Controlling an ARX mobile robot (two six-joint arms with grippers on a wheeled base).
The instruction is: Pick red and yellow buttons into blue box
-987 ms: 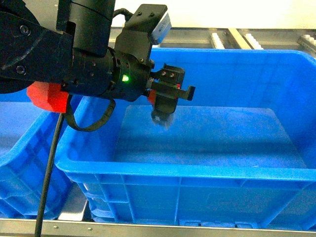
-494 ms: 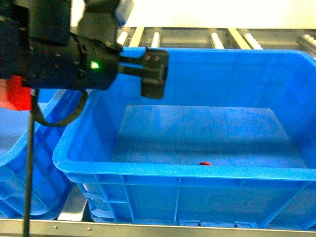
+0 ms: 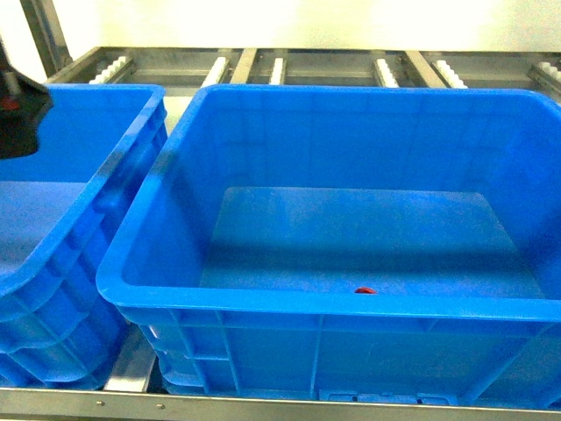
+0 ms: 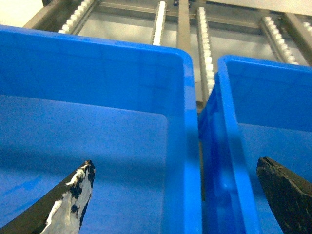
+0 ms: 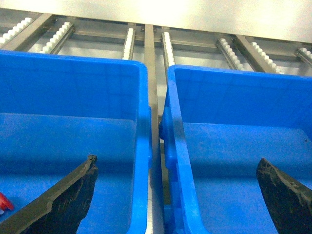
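Observation:
The blue box (image 3: 263, 303) fills the middle of the head view. A red button (image 3: 365, 289) lies on its floor close to the front wall. The yellow button is out of view. In the left wrist view my left gripper (image 4: 175, 162) is open and holds nothing. It hangs over the seam between a left crate (image 4: 97, 73) and the blue box (image 4: 263, 92). My right gripper (image 5: 176, 160) is also open and holds nothing, over the gap between the blue box (image 5: 73, 87) and another crate (image 5: 243, 97). A red bit (image 5: 4, 202) shows at that view's lower left edge.
A second blue crate (image 3: 79, 202) stands tight against the box's left side. A black part of the left arm (image 3: 17, 114) shows at the head view's left edge. A metal roller rack (image 3: 289, 66) runs behind the crates, with a rail (image 3: 263, 405) in front.
The left arm has pulled out of the blue box and swung away left, almost out of the head view. The red button now lies on the box floor.

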